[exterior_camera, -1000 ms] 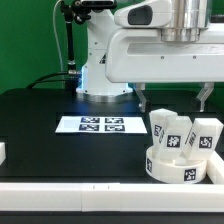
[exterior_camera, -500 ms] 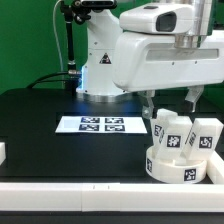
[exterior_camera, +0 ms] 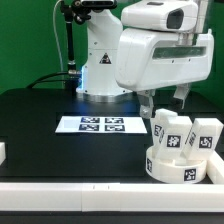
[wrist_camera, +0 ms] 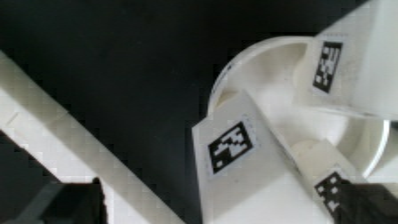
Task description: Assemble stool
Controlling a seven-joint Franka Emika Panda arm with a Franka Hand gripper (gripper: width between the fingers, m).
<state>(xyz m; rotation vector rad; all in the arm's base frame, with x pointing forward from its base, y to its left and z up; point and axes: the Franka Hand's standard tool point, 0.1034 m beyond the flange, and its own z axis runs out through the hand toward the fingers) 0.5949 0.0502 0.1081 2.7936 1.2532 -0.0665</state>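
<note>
At the exterior view's right, near the table's front, lies the stool's round white seat ring (exterior_camera: 178,167) with tags on its wall. Three white block legs (exterior_camera: 205,136) with tags rise upright from it. My gripper (exterior_camera: 165,100) hangs open just above the legs, one finger on each side, holding nothing. In the wrist view the ring's curved wall (wrist_camera: 267,70) and the three tagged legs (wrist_camera: 231,145) fill the right part of the picture, close below. Both dark fingertips show at the frame's edge.
The marker board (exterior_camera: 100,124) lies flat mid-table. A long white rail (exterior_camera: 80,196) runs along the table's front edge and shows as a slanted band (wrist_camera: 54,120) in the wrist view. A small white piece (exterior_camera: 2,152) sits at the left edge. The arm's base (exterior_camera: 100,75) stands behind.
The hand has shifted toward the exterior view's left and turned, so its fingers now appear closer together over the legs. The jaws stay open. The stool parts have not moved.
</note>
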